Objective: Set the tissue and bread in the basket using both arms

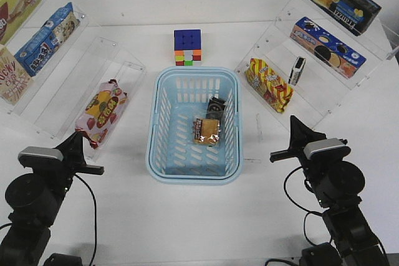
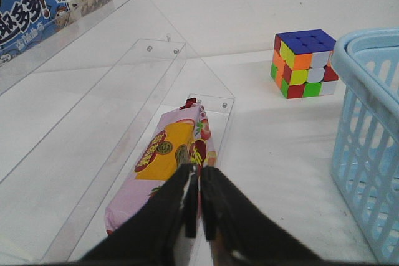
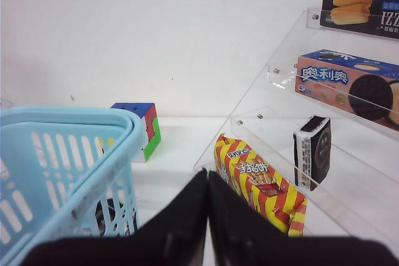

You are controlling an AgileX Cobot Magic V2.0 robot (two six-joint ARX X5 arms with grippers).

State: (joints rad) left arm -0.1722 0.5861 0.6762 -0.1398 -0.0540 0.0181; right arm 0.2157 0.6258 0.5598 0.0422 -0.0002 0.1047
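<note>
We're seeing the bread point(image 1: 206, 131) lying flat on the slotted floor of the blue basket point(image 1: 161, 126), toward its right side, with a small black pack point(image 1: 217, 108) just behind it, touching or nearly so — too small in the front view to say for sure it's the tissue. A second black pack with white ends point(image 1: 298, 70) is standing upright on the lower tier of the right clear shelf point(image 1: 324, 101), beside the yellow-red striped snack bag point(image 1: 269, 85). The left gripper point(image 2: 194, 186) is sitting low at the left front of the table, fingers pressed together and holding nothing, pointing at the pink strawberry bag point(image 2: 168, 160) on the left clear shelf point(image 2: 93, 129). The right gripper point(image 3: 207, 186) is sitting at the right front, fingers also together and empty — well apart from the basket, aimed between the basket wall and the striped bag. A colour cube point(image 1: 187, 47) is sitting behind the basket, apart from it.
</note>
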